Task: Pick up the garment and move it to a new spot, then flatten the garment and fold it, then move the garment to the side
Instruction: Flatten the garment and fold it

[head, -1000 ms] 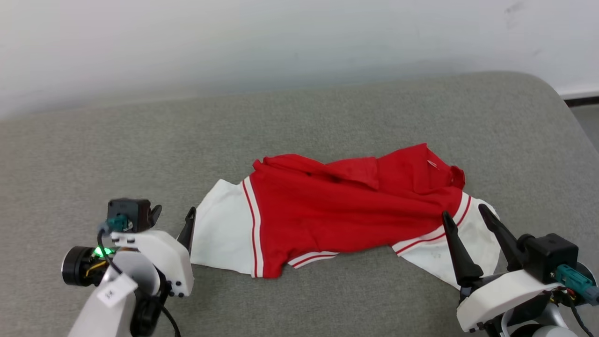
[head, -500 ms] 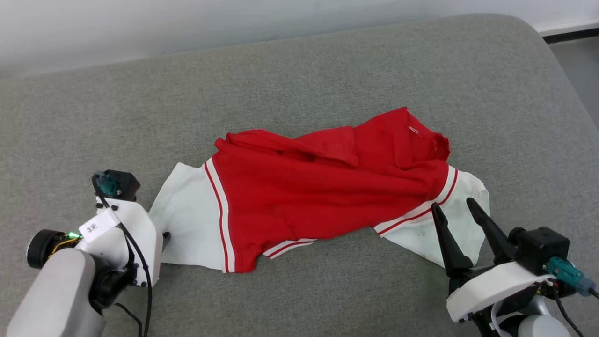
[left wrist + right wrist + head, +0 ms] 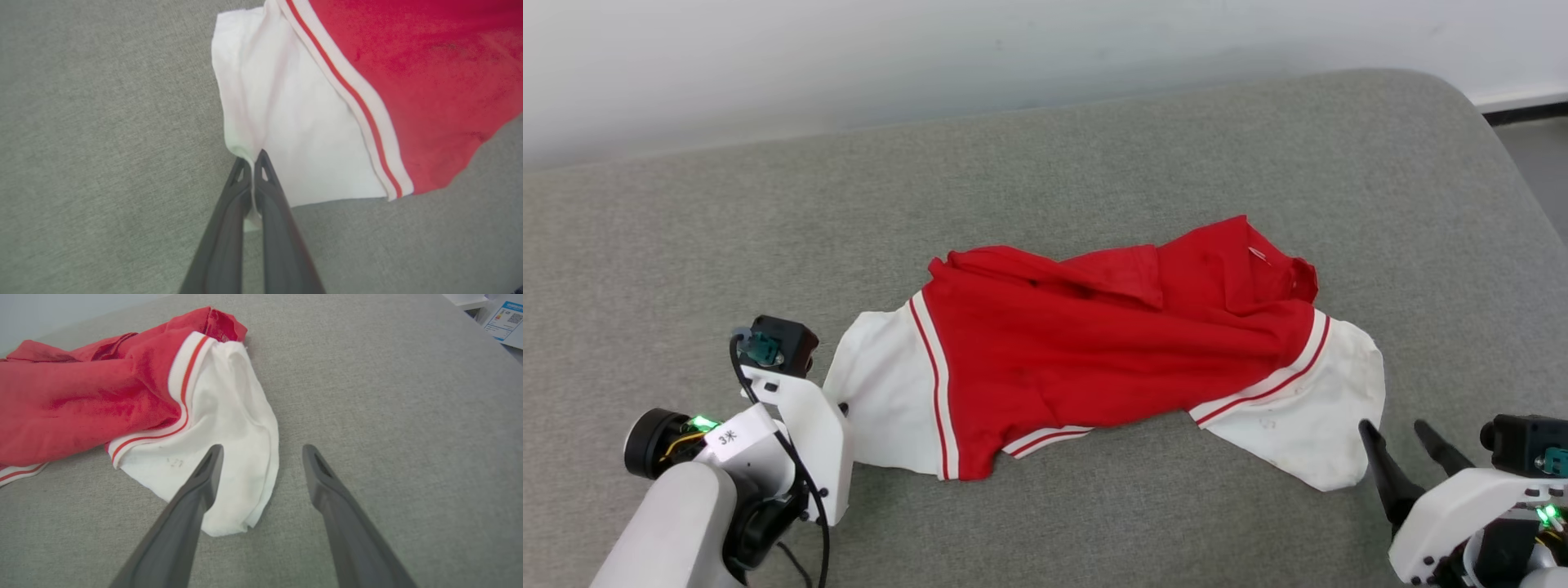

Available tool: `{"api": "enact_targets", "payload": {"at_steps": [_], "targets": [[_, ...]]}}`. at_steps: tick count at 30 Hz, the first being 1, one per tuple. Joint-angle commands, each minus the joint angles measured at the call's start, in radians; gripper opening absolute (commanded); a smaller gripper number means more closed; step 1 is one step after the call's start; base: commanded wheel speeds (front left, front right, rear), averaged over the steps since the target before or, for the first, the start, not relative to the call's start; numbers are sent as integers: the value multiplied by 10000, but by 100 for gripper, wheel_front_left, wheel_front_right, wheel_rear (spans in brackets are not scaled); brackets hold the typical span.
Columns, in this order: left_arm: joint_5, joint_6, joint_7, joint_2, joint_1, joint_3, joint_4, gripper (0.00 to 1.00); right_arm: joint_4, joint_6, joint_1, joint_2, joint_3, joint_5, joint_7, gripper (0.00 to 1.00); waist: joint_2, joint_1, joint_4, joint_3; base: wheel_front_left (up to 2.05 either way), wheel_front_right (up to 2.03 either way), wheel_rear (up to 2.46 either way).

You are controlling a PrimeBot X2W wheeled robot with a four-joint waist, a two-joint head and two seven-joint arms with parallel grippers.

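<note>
Your left gripper [image 3: 253, 160] is pinching the white sleeve edge of the red shirt [image 3: 1111, 343], while your right gripper [image 3: 262, 449] is hovering, fingers spread, beside its other sleeve.

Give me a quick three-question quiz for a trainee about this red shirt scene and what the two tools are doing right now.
1. True or false: the right tool has its jaws standing open.
2. Which part of the garment is the left tool shut on? A: the collar. B: a white sleeve end. C: the middle of the red body.
3. Fill in the blank: the garment lies on a ____ cushioned surface.

Key: 1 true; 2 B; 3 grey.
</note>
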Motion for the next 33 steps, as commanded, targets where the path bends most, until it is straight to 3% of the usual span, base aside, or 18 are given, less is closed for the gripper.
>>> {"api": "enact_targets", "payload": {"at_steps": [1, 9, 17, 18, 19, 21, 33], "targets": [[60, 103, -138, -107, 133, 26, -224, 0, 169, -7, 31, -221, 56, 269, 309, 100, 0, -1, 155, -158, 0, 0, 0], [62, 267, -524, -92, 267, 116, -1138, 0, 1149, -7, -420, -1051, 806, 1025, 2158, 100, 0, -1, 452, -54, 0, 0, 0], [158, 338, -601, -99, 128, 34, -1564, 0, 1954, 22, -851, -999, 2042, 1487, 3715, 100, 0, -1, 682, 310, 0, 0, 0], [170, 352, -609, -95, 111, 28, -1592, 0, 2045, 27, -844, -975, 2184, 1540, 3946, 55, 0, -1, 705, 351, 0, 0, 0], [178, 365, -624, -90, 94, 25, -1610, 0, 2100, 48, -877, -948, 2285, 1614, 4090, 32, 0, -1, 723, 384, 0, 0, 0], [204, 386, -683, -68, 64, 27, -1643, 0, 2089, 51, -993, -975, 2352, 1646, 4144, 0, 0, -1, 748, 430, 0, 0, 0], [583, 497, -1657, 196, -96, 253, -2146, 0, 316, -8, -1552, -1647, 995, 1077, 3091, 0, 0, -1, 724, -387, 0, 0, 0]]}}
